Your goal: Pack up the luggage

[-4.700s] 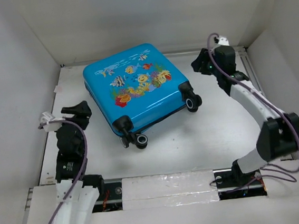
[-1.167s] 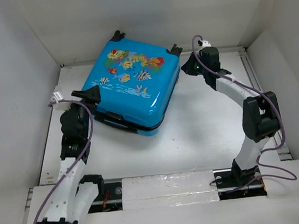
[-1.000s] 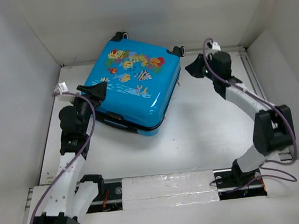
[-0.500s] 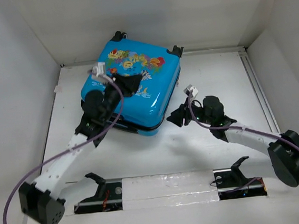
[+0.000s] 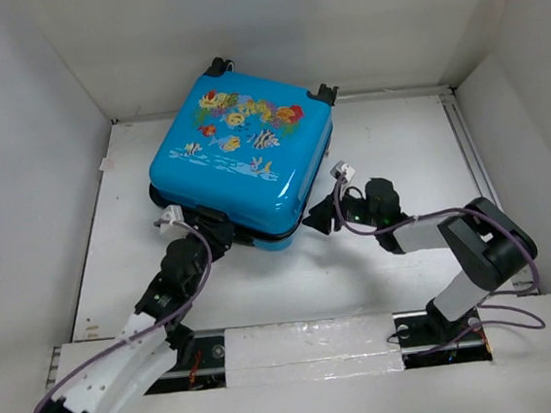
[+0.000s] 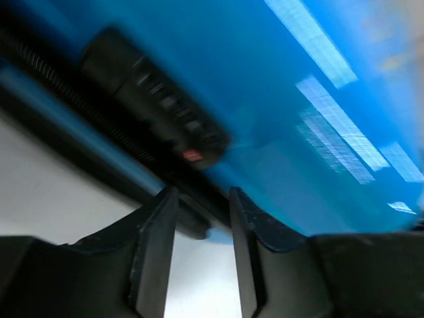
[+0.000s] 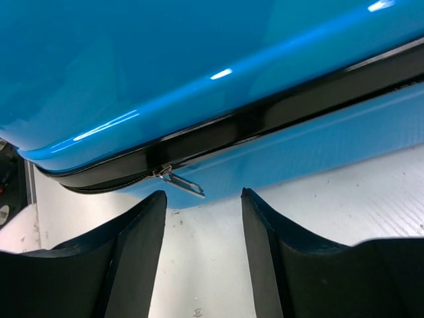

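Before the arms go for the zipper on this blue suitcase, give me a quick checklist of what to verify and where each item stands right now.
1. Luggage lying flat on the table, shell halves together: ok.
2. Right gripper open and empty: ok.
3. Zipper pull lined up with the right gripper's gap, just ahead of its fingertips, not yet gripped: ok.
4. Left gripper open and empty, at the near edge by the black handle: ok.
5. Left wrist view sharp enough to judge contact: not ok, blurred.
6. How far the zip is closed around the case: cannot tell.
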You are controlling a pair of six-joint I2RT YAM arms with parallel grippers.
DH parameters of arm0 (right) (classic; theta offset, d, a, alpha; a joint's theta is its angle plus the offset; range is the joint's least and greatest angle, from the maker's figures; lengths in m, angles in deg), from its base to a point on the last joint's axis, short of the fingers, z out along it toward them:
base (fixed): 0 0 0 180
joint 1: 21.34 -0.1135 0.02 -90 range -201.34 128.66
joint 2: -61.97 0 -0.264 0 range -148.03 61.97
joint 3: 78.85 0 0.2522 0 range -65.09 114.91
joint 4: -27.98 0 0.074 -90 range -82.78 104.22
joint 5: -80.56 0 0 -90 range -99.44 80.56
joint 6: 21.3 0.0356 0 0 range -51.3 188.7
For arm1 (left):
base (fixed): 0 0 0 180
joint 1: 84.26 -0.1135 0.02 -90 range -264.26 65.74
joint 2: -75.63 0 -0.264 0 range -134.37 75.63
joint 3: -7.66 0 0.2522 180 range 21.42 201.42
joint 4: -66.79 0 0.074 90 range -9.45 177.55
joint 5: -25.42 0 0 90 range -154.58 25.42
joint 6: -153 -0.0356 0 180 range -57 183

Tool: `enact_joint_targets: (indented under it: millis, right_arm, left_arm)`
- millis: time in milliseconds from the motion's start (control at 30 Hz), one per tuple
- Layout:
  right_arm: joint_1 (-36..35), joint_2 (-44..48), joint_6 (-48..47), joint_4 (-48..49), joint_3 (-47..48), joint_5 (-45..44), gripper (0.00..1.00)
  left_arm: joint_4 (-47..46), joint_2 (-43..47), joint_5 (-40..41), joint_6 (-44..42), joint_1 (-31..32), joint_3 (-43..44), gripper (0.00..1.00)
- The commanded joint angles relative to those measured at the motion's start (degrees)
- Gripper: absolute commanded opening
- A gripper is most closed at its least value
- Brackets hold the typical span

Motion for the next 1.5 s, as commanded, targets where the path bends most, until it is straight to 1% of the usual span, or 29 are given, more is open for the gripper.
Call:
enact_joint_targets:
  millis: [0, 67, 133, 267, 367, 400, 433, 467, 500, 600, 633, 700, 767, 800, 833, 900, 933, 967, 1067, 1100, 1167, 1200, 1233, 1267, 1300, 1333, 1400, 1433, 1467]
  right_arm:
    - [-0.29, 0.78, -3.71, 3.5, 2.56, 3.34, 0.55]
    - [-1.6, 2.27, -5.03, 1.48, 3.08, 2.11, 0.56]
    - [-1.61, 2.28, -5.57, 0.59, 3.61, 1.58, 0.56]
    - [-2.13, -0.09, -6.1, 0.59, 4.93, 2.63, 0.5]
    - [-2.66, -2.9, -4.6, 4.18, 6.07, 4.04, 0.34]
    - [-2.66, -2.91, -3.65, 5.06, 6.07, 4.04, 0.21]
    - [-2.66, -3.6, -2.85, 6.46, 6.07, 4.04, 0.14]
    - [-2.66, -3.61, -2.84, 6.48, 6.07, 4.04, 0.09]
    - [-3.27, -3.61, -2.24, 6.48, 5.55, 2.83, 0.0]
    - [-3.98, -1.78, -1.71, 5.61, 4.75, -0.33, 0.0]
    - [-5.72, -1.24, -1.7, 4.81, 4.14, -1.48, 0.0]
    - [-7.66, 1.21, -1.7, 1.3, 2.91, -4.03, 0.0]
    - [-11.96, 3.41, -1.0, -0.98, 0.89, -10.35, 0.0]
    - [-13.72, 5.6, 0.48, -3.6, 0.28, -12.89, 0.0]
    - [-17.74, 6.75, 1.1, -5.28, -0.25, -18.31, 0.0]
    - [-22.24, 9.73, 3.02, -10.89, -1.74, -23.26, 0.0]
    - [-24.61, 10.62, 4.17, -12.49, -2.45, -26.42, 0.0]
    - [-29.07, 11.32, 5.23, -13.99, -3.76, -31.41, 0.0]
    - [-35.25, 13.35, 9.89, -22.77, -4.39, -41.79, 0.0]
    - [-38.92, 13.35, 10.68, -24.62, -3.6, -43.31, 0.0]
    - [-42.54, 12.13, 12.87, -29.27, -1.5, -46.3, 0.0]
    - [-45.26, 10.9, 12.89, -30.16, 2.08, -48.4, 0.0]
    - [-46.24, 7.67, 13.58, -30.7, 4.21, -49.47, 0.0]
    - [-47.04, 5.81, 14.46, -31.22, 6.58, -50.7, 0.0]
    - [-47.57, 3.79, 14.47, -31.23, 8.95, -52.8, 0.0]
    - [-48.1, 1.94, 15.08, -30.71, 13.58, -53.95, 0.0]
    - [-48.1, -1.76, 15.08, -30.01, 17.66, -57.81, 0.0]
    - [-48.62, -2.37, 15.08, -30.0, 19.94, -62.79, 0.0]
    - [-48.63, -2.38, 15.08, -28.69, 20.57, -65.01, 0.0]
  left_arm:
    - [-4.3, -7.21, 1.7, 5.35, -0.02, -2.07, 0.34]
    - [-8.26, -7.93, 2.32, 6.06, -0.02, -2.77, 0.35]
    - [-8.8, -8.63, 3.1, 7.37, -0.02, -3.39, 0.35]
    - [-9.32, -8.63, 3.64, 7.38, -0.02, -4.54, 0.35]
    - [-9.85, -9.85, 3.12, 7.38, -0.02, -5.15, 0.33]
    - [-9.16, -9.86, 3.11, 7.38, -0.02, -5.15, 0.33]
    - [-9.15, -9.86, 3.11, 7.38, -0.02, -5.15, 0.31]
    - [-9.15, -9.86, 2.5, 7.38, -0.02, -5.76, 0.3]
    - [-9.15, -9.86, 2.5, 7.38, -0.02, -5.77, 0.3]
    - [-10.55, -8.2, 1.97, 7.38, -0.02, -7.79, 0.29]
    - [-12.9, -8.19, 1.36, 7.38, -0.02, -8.66, 0.29]
    - [-15.55, -10.63, 0.66, 7.38, -0.02, -8.67, 0.29]
    - [-18.28, -13.54, 0.04, 6.85, -0.02, -7.09, 0.28]
    - [-19.07, -16.68, 0.03, 6.85, -0.02, -5.35, 0.28]
    - [-19.86, -18.11, -0.66, 6.33, -0.02, -4.63, 0.28]
    - [-21.45, -21.18, -1.28, 6.32, -0.02, -2.7, 0.26]
    - [-22.58, -21.81, -1.28, 6.32, -0.02, -2.69, 0.26]
    - [-24.34, -21.81, -1.28, 5.8, -0.02, -2.08, 0.26]
    - [-25.66, -24.27, -1.81, 5.79, -0.02, -1.29, 0.25]
    - [-26.54, -24.88, -2.68, 6.4, -0.02, -1.29, 0.25]
    - [-27.68, -26.37, -4.43, 7.02, 0.5, -0.67, 0.25]
    - [-29.35, -26.99, -4.45, 7.02, 0.51, -0.67, 0.24]
    - [-29.36, -27.61, -4.45, 7.02, 1.46, -0.67, 0.24]
    - [-29.36, -29.09, -3.66, 7.02, 4.52, 0.72, 0.24]
    - [-29.36, -29.8, -1.57, 7.02, 6.29, 1.52, 0.24]
    - [-29.36, -30.51, -0.42, 6.33, 8.13, 2.31, 0.24]
    - [-29.36, -31.04, 2.48, 5.8, 12.35, 4.77, 0.26]
    - [-27.62, -31.04, 3.02, 5.79, 13.07, 5.47, 0.26]
    - [-26.91, -31.04, 3.02, 5.79, 13.08, 5.48, 0.29]
